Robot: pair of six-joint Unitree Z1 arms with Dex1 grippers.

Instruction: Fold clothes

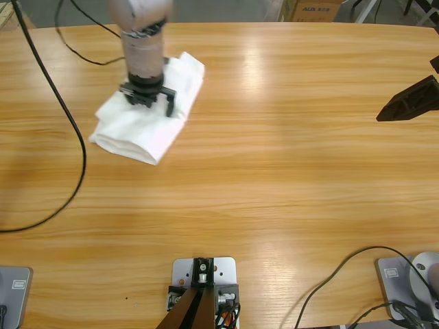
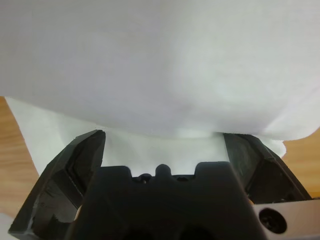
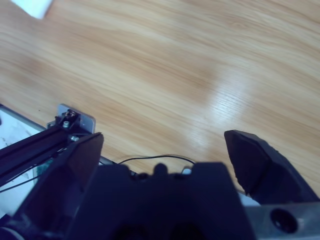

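While the folded white T-shirt lies as a compact bundle in the upper left of the high view on the wooden table, the left gripper comes down from the top edge right onto it, jaws spread over the cloth. A black cable loops along the left side. At the right edge sits the right gripper, well apart from the shirt.

Left wrist view: white fabric fills the frame, jaws apart with cloth between them.

Right wrist view: the right gripper hangs over bare wood, jaws wide apart on nothing, a white corner of shirt at the upper left.
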